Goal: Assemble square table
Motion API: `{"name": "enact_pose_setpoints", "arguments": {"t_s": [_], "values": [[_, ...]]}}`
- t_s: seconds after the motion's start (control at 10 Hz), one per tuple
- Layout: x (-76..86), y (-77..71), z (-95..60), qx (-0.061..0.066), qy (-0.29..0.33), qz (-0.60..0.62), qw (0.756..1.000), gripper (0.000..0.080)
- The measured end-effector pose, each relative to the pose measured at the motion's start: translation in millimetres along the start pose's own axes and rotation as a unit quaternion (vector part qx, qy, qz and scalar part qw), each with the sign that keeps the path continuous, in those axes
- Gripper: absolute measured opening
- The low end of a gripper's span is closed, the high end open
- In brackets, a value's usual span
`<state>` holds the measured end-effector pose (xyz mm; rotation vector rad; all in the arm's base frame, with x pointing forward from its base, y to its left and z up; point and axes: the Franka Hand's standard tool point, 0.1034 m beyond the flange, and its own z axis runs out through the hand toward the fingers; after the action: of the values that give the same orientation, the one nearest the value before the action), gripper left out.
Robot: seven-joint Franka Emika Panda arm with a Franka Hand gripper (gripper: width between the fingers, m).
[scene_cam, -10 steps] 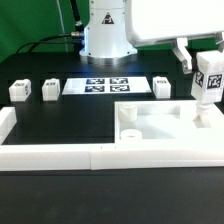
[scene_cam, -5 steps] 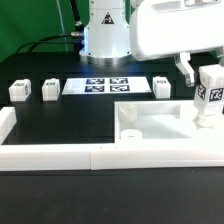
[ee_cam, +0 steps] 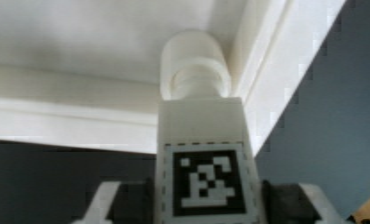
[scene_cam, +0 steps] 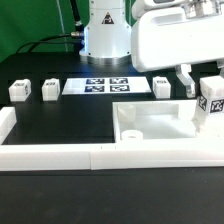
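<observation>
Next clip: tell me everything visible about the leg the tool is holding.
The leg is a small white block that looks like plastic, squarish in section, with a narrower rounded tip and black-and-white tags on at least two faces. It is upright, tip down, gripped on two sides by the tool. It hangs at the corner of the tabletop on the exterior view's right, just inside the raised rim. Whether the tip touches the tabletop cannot be told.
</observation>
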<state>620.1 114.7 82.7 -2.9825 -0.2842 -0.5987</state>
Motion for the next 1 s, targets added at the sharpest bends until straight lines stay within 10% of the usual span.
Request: {"name": "enact_pose_setpoints", "arguments": {"t_s": [0.6, 0.8, 1.0], "values": [[-7.6, -1.2, 3.9, 0.000, 0.016, 0.005, 1.000, 0.0292], [-7.8, -1.2, 4.1, 0.000, 0.016, 0.005, 1.000, 0.0368], [-7.8, -1.2, 4.1, 0.000, 0.016, 0.004, 1.000, 0.0628]]}}
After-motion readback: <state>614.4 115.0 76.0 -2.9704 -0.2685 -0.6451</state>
